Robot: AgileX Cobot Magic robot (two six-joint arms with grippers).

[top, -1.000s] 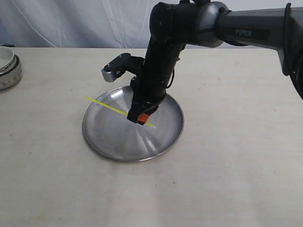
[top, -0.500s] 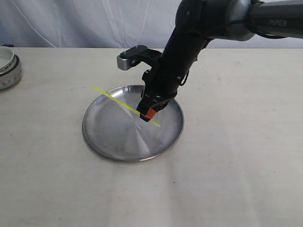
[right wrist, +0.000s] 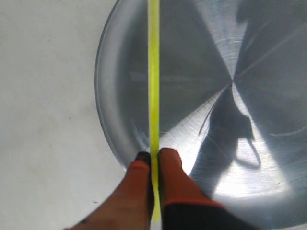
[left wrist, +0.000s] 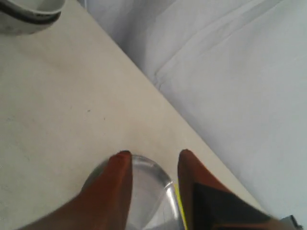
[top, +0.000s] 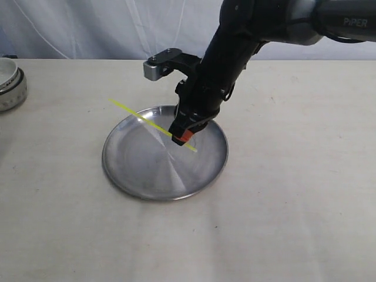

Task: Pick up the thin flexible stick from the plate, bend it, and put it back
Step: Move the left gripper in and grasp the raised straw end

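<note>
Right gripper (top: 183, 134): jaws pressed together on the thin flexible stick (top: 141, 118), orange tips pointing down over the plate (top: 126, 167).
Grip point: near one end of the stick. In the right wrist view the strand (right wrist: 153, 72) runs straight into the slit between the fingertips (right wrist: 137, 167) of the right gripper (right wrist: 152, 155).
Stick shape: straight, with no kink visible. The long part reaches ahead of the jaws and past the plate's rim; a short stub shows behind them.
Hidden part of stick: the stretch inside the jaws is covered, and the wrist view's edge cuts off the long part.
Height of stick: whether it touches the plate (right wrist: 201, 62) below the jaws cannot be told.
Plate: lies on the table (top: 282, 211); its far rim behind the jaws is hidden by the arm.
Left gripper (left wrist: 151, 155): jaws apart with nothing between them. It is outside the exterior view.
Ahead of left jaws: the plate (left wrist: 148, 177), blurred and partly covered by the fingers.
White bowl (top: 9, 82): well apart from both pairs of jaws and cut off by the picture edge. In the left wrist view only part of it (left wrist: 29, 12) shows.
</note>
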